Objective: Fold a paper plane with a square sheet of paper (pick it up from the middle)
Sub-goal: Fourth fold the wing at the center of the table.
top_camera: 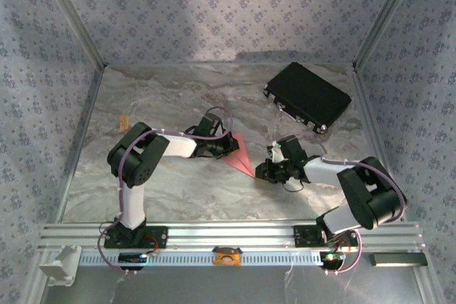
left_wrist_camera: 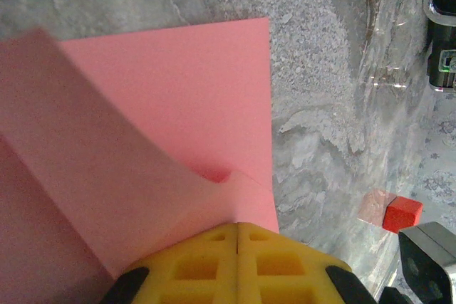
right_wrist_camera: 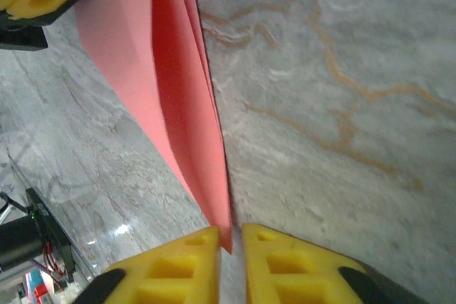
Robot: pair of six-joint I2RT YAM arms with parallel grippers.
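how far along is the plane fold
Done: the paper already lies folded in layers, narrowing to a point. In hand: the left gripper pinches one end, and the right gripper straddles the tip, jaws slightly apart. Left: it is a broad wedge, not a slim dart.

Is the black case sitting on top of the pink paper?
No, the black case lies far back on the right, well apart from the pink paper between the arms.
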